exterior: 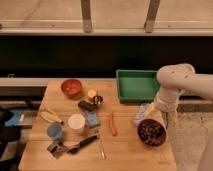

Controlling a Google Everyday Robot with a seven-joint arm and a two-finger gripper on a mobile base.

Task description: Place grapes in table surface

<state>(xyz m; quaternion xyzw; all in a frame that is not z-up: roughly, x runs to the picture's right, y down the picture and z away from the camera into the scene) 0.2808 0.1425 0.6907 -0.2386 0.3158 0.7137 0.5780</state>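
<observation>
The grapes [151,132] are a dark bumpy bunch lying inside the purple bowl [142,138] near the right edge of the table surface [125,152], a light tan wooden plank top. My white arm comes in from the right and bends down toward the bowl. My gripper [157,116] is well above the bowl's far rim. The arm hides most of it. The orange carrot [112,124] lies left of the bowl.
A green tray [137,84] stands at the back right, and a blue-white packet [141,114] lies beside the bowl. To the left are a red bowl [71,87], a banana [50,116], a white cup [76,122], a blue cup [55,131], a blue sponge [92,119] and utensils [82,144].
</observation>
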